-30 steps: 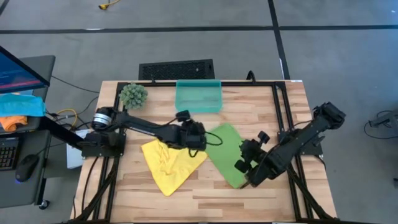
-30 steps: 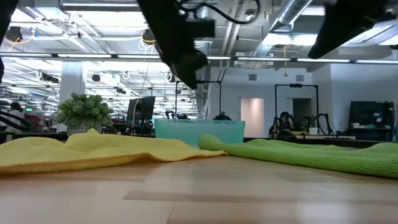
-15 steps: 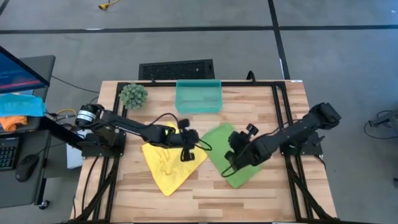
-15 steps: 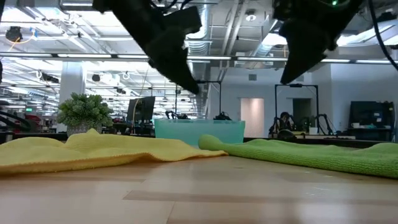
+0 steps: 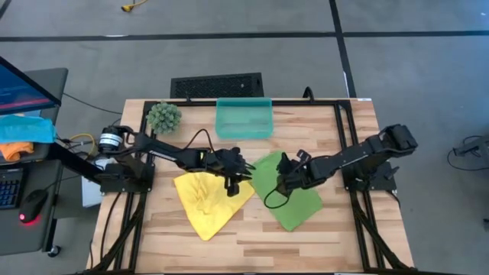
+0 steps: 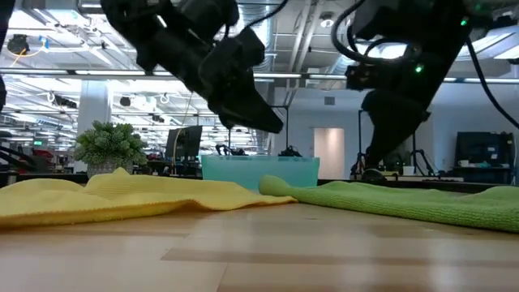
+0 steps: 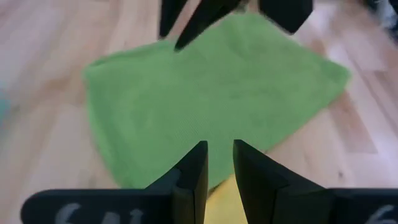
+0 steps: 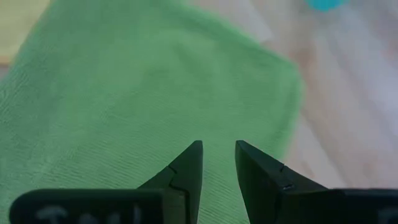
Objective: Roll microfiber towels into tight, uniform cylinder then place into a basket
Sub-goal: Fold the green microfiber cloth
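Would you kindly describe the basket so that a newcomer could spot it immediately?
Start at the wooden table and look to its far edge, near the middle. The basket stands there beside a spiky green plant ball. It alone is a translucent teal rectangular bin with low walls.

Two dark, matte black arms of slim jointed links, with thin black cables looping loose alongside. Silver round cap on the left arm's base joint. Left hand (image 7: 217,165) and right hand (image 8: 217,165): paired black wedge-shaped fingers tapering to points.
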Available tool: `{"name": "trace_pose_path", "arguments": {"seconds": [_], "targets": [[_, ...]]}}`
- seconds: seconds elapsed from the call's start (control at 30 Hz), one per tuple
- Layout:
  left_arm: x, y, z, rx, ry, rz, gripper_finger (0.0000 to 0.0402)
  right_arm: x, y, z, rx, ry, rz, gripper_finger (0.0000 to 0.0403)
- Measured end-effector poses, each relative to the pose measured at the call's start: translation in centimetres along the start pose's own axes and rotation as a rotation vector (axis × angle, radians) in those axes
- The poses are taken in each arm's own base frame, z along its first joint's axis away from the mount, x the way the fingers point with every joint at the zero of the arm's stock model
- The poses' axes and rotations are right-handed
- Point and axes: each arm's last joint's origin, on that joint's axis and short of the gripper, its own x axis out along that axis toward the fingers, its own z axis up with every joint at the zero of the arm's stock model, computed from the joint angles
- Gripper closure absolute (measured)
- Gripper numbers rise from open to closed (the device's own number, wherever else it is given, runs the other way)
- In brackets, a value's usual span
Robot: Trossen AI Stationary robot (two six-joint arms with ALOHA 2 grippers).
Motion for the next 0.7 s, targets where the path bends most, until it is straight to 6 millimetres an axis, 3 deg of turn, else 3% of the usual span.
{"name": "trace_pose_path", "arguments": {"seconds": [0.17, 0.57, 0.7], "targets": [[1.5, 0.8, -0.6, -0.037, 0.003, -0.037, 0.0335, 1.3, -0.6, 0.4, 0.029, 0.000, 0.095, 0.0285], [3.5, 2.3, -2.1, -0.108, 0.074, -0.033, 0.0335, 3.4, -2.8, -0.5, 0.100, 0.050, 0.069, 0.0285], [3.6, 3.0, -1.8, -0.140, 0.068, -0.004, 0.0335, 4.1, -3.6, -1.2, 0.150, 0.078, 0.045, 0.0285]]}}
